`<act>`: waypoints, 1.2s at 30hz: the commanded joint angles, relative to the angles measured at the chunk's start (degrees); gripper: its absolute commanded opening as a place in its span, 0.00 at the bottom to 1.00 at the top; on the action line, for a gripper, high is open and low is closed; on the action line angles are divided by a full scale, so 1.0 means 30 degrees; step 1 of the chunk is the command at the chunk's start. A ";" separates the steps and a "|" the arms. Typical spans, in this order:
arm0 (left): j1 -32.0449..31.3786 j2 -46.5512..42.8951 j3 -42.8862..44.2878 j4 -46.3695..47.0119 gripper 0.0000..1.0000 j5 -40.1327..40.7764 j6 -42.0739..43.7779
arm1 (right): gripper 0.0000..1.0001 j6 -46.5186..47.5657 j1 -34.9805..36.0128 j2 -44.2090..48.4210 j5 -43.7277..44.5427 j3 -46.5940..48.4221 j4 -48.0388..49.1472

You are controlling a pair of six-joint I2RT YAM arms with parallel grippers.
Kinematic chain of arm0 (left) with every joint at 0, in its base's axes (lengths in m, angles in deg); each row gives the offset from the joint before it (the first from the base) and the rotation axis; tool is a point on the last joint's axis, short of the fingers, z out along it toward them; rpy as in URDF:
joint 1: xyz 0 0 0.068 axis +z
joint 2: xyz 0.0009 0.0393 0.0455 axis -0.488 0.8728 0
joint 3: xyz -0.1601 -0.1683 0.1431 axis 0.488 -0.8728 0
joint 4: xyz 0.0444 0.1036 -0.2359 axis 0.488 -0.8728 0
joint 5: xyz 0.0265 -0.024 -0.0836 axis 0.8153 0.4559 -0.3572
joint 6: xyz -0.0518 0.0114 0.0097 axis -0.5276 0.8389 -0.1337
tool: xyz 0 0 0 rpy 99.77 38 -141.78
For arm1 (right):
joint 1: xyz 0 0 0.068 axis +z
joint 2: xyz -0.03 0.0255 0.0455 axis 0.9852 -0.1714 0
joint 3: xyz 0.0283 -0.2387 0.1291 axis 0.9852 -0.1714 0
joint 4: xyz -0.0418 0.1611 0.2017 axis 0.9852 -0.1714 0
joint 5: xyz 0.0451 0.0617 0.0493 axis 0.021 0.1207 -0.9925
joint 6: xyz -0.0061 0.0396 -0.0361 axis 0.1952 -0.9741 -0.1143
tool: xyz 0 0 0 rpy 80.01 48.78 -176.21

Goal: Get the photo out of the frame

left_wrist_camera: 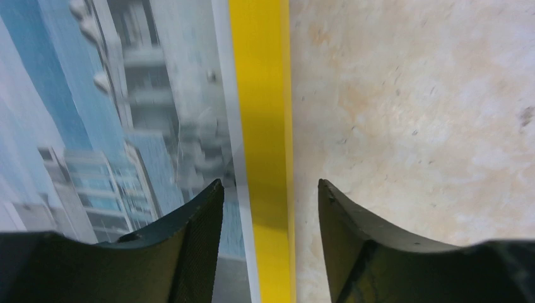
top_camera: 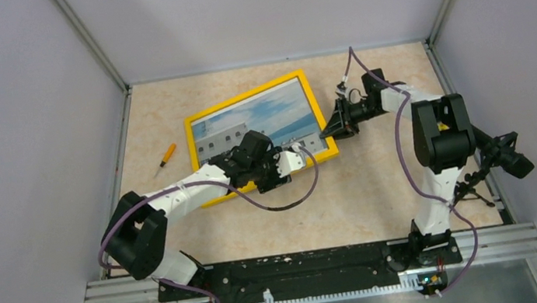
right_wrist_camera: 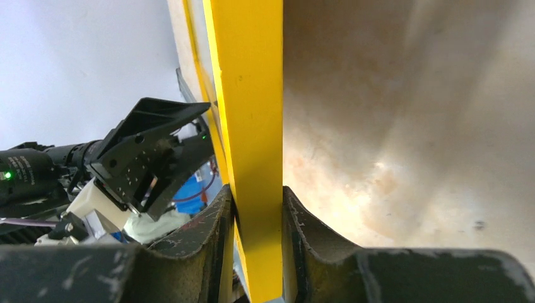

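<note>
The frame (top_camera: 242, 96), yellow-bordered, is held tilted, its near edge raised off the beige table, with the photo (top_camera: 260, 113) of a white building and blue sky inside it. My left gripper (top_camera: 300, 161) hovers open over the frame's near border; in the left wrist view the left gripper (left_wrist_camera: 270, 189) has one finger over the photo (left_wrist_camera: 126, 95) and the other over bare table, straddling the frame's yellow border (left_wrist_camera: 258, 95) without touching it. My right gripper (top_camera: 336, 125) is at the frame's right edge. In the right wrist view the right gripper (right_wrist_camera: 257, 208) is shut on the yellow border of the frame (right_wrist_camera: 249, 95).
A small orange-handled screwdriver (top_camera: 165, 156) lies on the table left of the frame. Grey walls enclose the table (top_camera: 379, 184) on three sides. The left arm's wrist (right_wrist_camera: 151, 158) shows beyond the frame in the right wrist view.
</note>
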 commanded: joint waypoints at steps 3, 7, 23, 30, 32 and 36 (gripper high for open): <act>-0.0573 -0.2130 0.0056 0.2723 0.85 0.0027 -0.1364 | 0.00 0.0056 0.0960 0.2339 -0.1672 0.2279 -0.1939; -0.0382 -0.2821 0.0941 0.2108 0.99 0.1682 -0.2048 | 0.00 0.0089 0.0968 0.2940 -0.0172 0.3742 -0.2410; 0.3932 -0.1618 0.7007 0.0121 0.99 0.3185 -0.5375 | 0.00 0.2906 0.0567 0.4171 0.7300 1.1639 -0.6450; 0.5545 -0.0794 0.8595 -0.0628 0.99 0.1721 -0.6731 | 0.00 0.4636 0.0578 0.3875 0.9578 1.5419 -0.7455; 0.6169 -0.0397 0.9344 -0.1156 0.99 0.0849 -0.7677 | 0.00 0.5168 0.0578 0.3279 1.0345 1.7963 -0.8048; 0.7818 0.0299 1.0391 -0.1511 0.99 -0.1768 -0.9720 | 0.00 0.6463 0.0620 0.2102 1.0889 2.2314 -0.8977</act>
